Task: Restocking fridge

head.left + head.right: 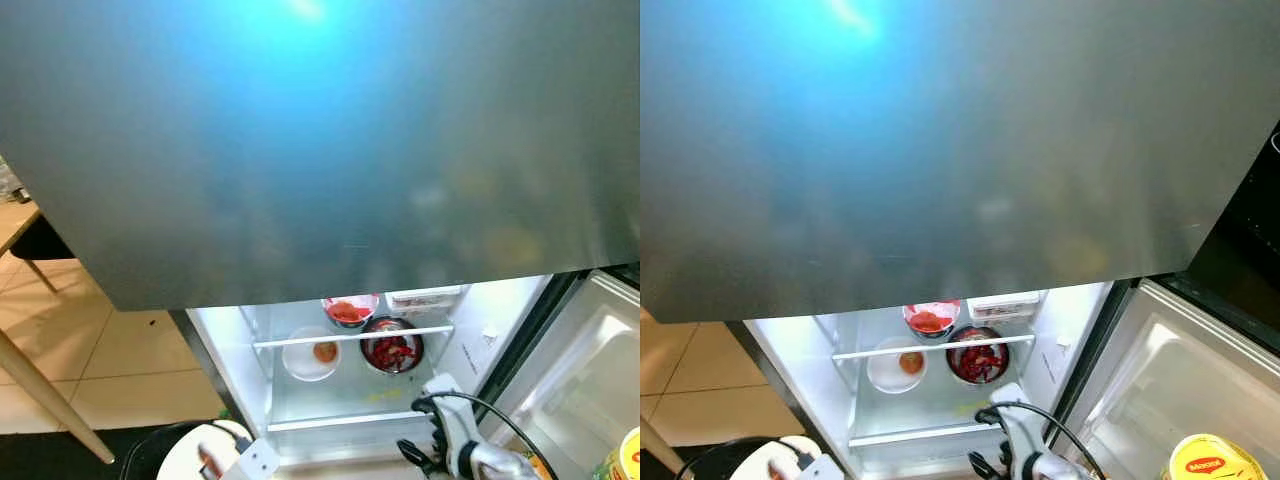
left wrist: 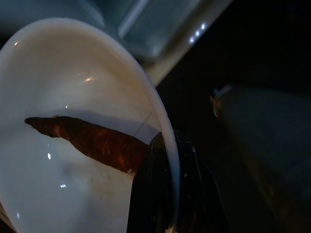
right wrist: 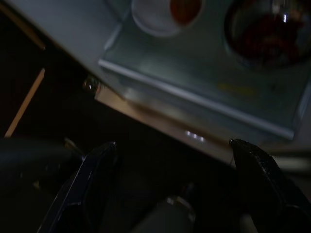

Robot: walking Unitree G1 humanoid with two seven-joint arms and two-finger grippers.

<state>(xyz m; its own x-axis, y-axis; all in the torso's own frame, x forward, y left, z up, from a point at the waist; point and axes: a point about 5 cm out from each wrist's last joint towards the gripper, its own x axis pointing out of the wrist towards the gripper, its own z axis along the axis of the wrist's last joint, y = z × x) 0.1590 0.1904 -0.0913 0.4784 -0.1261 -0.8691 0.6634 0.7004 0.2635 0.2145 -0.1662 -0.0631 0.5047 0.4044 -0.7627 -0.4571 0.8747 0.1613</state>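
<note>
Below the lit fridge [image 1: 230, 330], left gripper [image 2: 163, 194] jaws clamp a glossy white bowl's [image 2: 73, 136] rim; right gripper [image 3: 172, 150] jaws gape.

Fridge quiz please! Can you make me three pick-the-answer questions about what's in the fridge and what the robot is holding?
1. Where is the white bowl with the orange thing in it?
A. on the lit fridge shelf
B. on the floor
C. in the door bin

2. What colour is the food in the dark bowl?
A. green
B. red
C. blue

3. What is the left gripper doing?
A. hanging open
B. gripping a bottle
C. shut on the rim of a white plate

Answers: 1 A, it sits beside the dark bowl on the shelf. 2 B, red pieces fill it. 3 C, a black finger clamps the plate's edge; the right gripper is open.
</note>
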